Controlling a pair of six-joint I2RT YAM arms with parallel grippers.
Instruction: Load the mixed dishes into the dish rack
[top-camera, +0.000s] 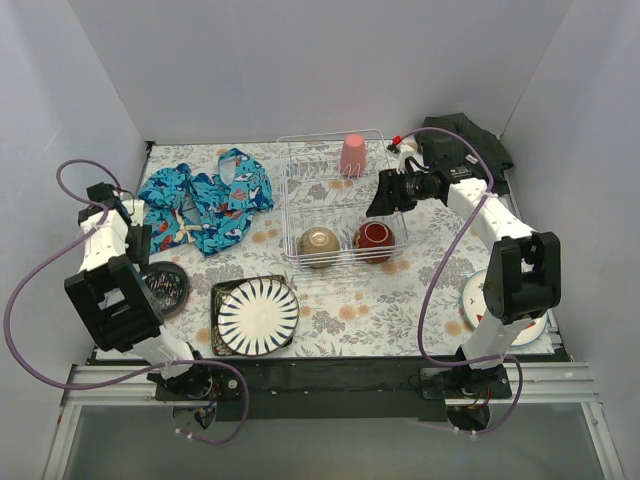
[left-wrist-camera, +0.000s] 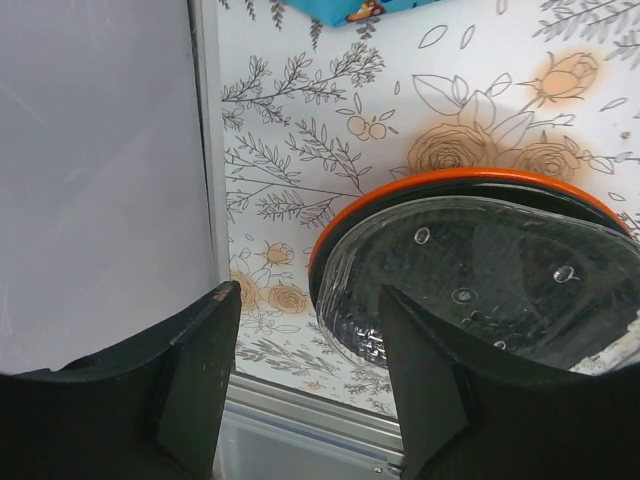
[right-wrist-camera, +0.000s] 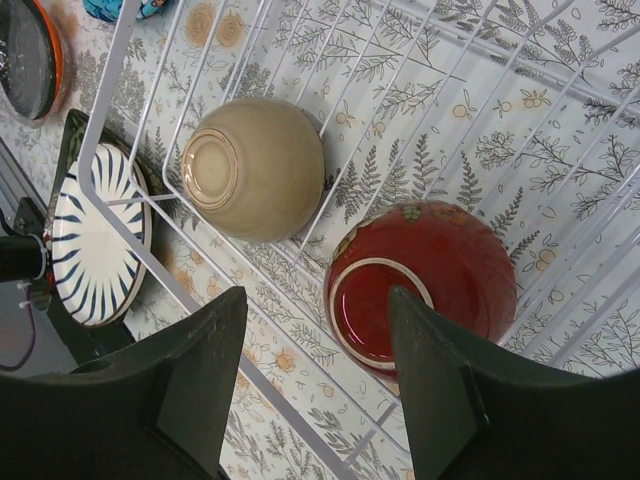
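The white wire dish rack (top-camera: 292, 190) holds the pink cup (top-camera: 353, 155) at the back, and the cream bowl (top-camera: 319, 247) and dark red bowl (top-camera: 375, 240) at the front, foot rings showing. My right gripper (top-camera: 385, 195) hangs open and empty above the red bowl (right-wrist-camera: 430, 280), with the cream bowl (right-wrist-camera: 255, 165) to its left. My left gripper (top-camera: 140, 240) is open and empty, its right finger over the black dish (left-wrist-camera: 480, 290), which lies on the orange plate (left-wrist-camera: 420, 185). The black-striped plate (top-camera: 258, 315) lies on the dark square plate (top-camera: 220, 293). The watermelon-print plate (top-camera: 472, 295) is half hidden behind my right arm.
A blue patterned cloth (top-camera: 205, 205) lies left of the rack. A dark cloth (top-camera: 475, 140) sits at the back right. White walls close in on three sides. The table's metal edge (left-wrist-camera: 300, 405) is just below my left fingers.
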